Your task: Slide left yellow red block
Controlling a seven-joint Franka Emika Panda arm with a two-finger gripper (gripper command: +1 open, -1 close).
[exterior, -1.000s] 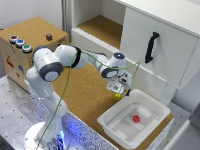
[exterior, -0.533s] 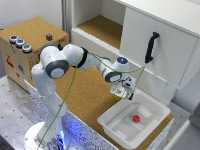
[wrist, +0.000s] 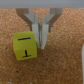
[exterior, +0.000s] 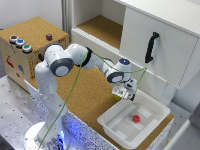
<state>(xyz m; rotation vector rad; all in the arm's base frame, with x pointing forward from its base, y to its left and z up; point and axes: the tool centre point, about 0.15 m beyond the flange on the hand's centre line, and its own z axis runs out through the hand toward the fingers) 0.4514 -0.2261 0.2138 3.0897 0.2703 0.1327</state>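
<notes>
Free room and obstacles around the gripper (exterior: 124, 94). Toward the exterior view's left lies open cork surface (exterior: 92, 95) — nothing stands on it up to the wooden box (exterior: 31, 50) at the far side. Toward the exterior view's right the white tray (exterior: 134, 121) sits near, its raised rim barring a low pass; a small red block (exterior: 136, 119) lies inside. Behind, the white cabinet (exterior: 160, 42) with its black handle (exterior: 150, 47) closes the way. In the wrist view the yellow red block (wrist: 26, 45) sits just beside one finger (wrist: 42, 36) — apparently touching — with bare cork on its other sides.
</notes>
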